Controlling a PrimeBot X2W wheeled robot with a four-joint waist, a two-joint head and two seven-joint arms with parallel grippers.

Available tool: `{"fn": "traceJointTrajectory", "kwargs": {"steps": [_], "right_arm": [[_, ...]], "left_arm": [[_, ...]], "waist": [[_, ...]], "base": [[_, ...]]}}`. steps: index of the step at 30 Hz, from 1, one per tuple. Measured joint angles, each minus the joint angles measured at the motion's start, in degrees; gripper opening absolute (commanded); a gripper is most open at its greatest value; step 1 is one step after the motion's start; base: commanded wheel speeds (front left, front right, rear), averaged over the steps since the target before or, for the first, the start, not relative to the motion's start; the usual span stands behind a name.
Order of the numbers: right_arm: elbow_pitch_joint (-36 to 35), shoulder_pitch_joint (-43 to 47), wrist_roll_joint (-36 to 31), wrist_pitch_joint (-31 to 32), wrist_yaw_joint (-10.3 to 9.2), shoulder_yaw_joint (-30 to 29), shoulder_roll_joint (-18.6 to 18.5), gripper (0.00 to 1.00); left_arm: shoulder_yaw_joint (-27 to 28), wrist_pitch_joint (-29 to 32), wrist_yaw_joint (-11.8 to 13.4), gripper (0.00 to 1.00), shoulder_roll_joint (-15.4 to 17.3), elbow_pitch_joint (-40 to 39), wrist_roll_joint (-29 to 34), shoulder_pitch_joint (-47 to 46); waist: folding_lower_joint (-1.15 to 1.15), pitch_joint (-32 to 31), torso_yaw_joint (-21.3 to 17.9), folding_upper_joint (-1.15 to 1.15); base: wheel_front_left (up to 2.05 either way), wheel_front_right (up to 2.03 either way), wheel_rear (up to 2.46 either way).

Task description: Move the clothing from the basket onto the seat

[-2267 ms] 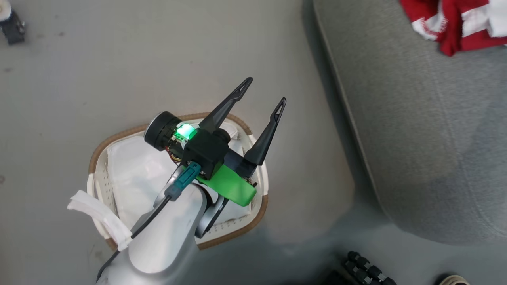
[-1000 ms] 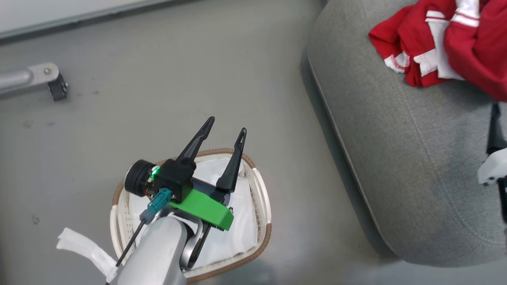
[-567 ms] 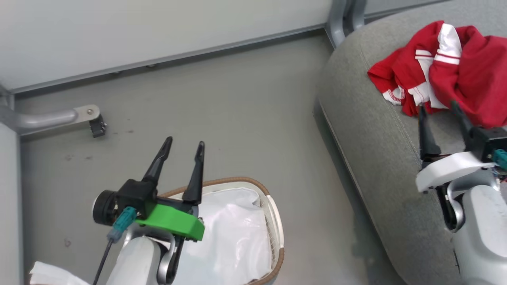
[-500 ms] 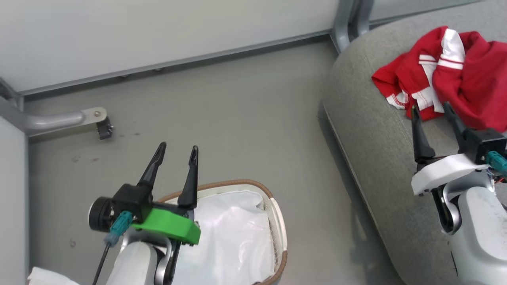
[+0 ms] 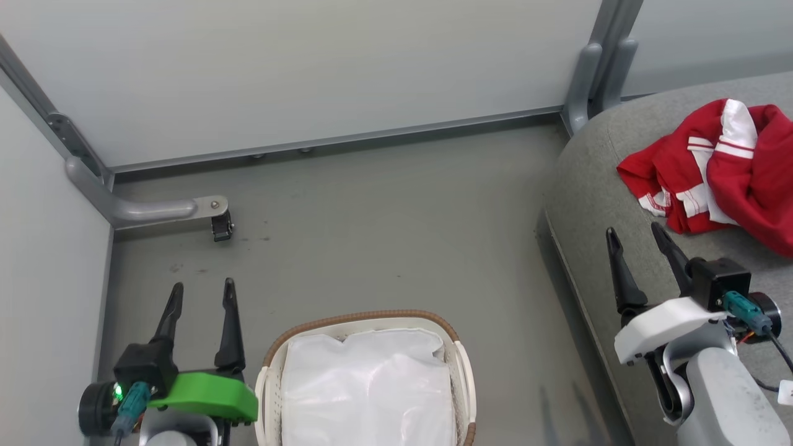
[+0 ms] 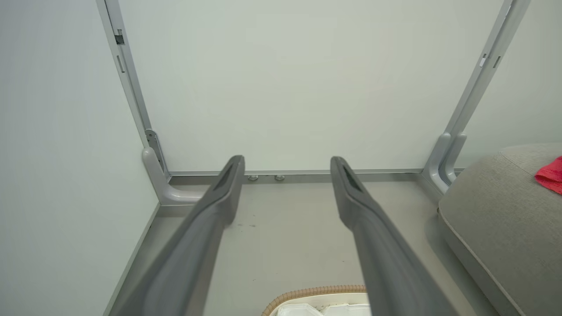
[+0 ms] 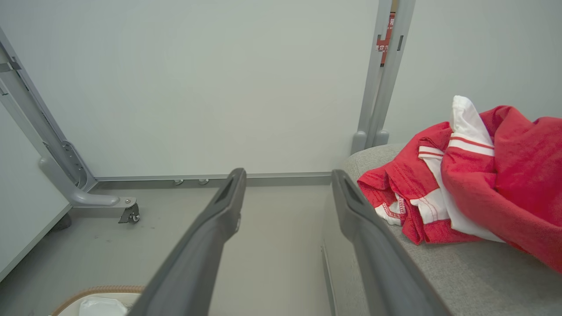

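The red and white clothing (image 5: 718, 170) lies crumpled on the grey seat (image 5: 595, 198) at the right; it shows again as clothing (image 7: 465, 180) on the seat (image 7: 439, 272) in the right wrist view. The basket (image 5: 365, 322) stands on the floor at bottom centre, with just its white cloth liner (image 5: 365, 390) showing inside. My left gripper (image 5: 201, 294) is open and empty, just left of the basket. My right gripper (image 5: 635, 238) is open and empty over the seat's near edge, short of the clothing. The left wrist view catches the basket rim (image 6: 316, 292) and a corner of red cloth (image 6: 551, 175).
White partition panels (image 5: 310, 74) close off the back and left, standing on grey metal feet. One foot with a caster (image 5: 220, 226) juts onto the floor at the left. A grey post (image 5: 598, 68) rises beside the seat. Bare grey floor (image 5: 384, 235) lies between basket and seat.
The head camera has tilted up, so the wall now shows. My left gripper has left the space over the basket and sits to its left. My right gripper has come into view over the seat.
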Motion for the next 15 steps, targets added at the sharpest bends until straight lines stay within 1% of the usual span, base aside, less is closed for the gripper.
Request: {"fn": "traceJointTrajectory", "kwargs": {"steps": [6, 13, 14, 15], "right_arm": [[0.5, 2.7, 0.2, 0.0, 0.00, 0.1, 0.8, 1.00], [0.8, 4.2, 0.7, 0.0, 0.00, 0.7, 1.1, 1.00], [0.8, 4.2, 0.8, 0.0, 0.00, 0.6, 1.1, 0.00], [1.2, 4.3, 0.8, 0.0, 0.00, 0.7, 1.2, 0.00]], "left_arm": [[2.3, 0.0, 0.6, 1.00, 0.0, 0.3, 0.4, 2.9], [3.0, 0.0, 0.7, 1.00, -0.1, 1.6, -2.7, 4.6], [2.8, 0.0, 0.7, 0.00, -0.1, 1.7, -2.7, 4.7], [2.7, 0.0, 0.7, 0.00, -0.2, 2.2, -2.6, 4.7]], "waist": [[0.00, -1.3, 0.7, 0.00], [0.00, -1.7, 0.8, 0.00], [0.00, -1.7, 0.9, 0.00], [0.00, -1.7, 0.9, 0.00]], "base": [[0.00, 0.00, 0.00], [0.00, 0.00, 0.00], [0.00, 0.00, 0.00], [0.00, 0.00, 0.00]]}}
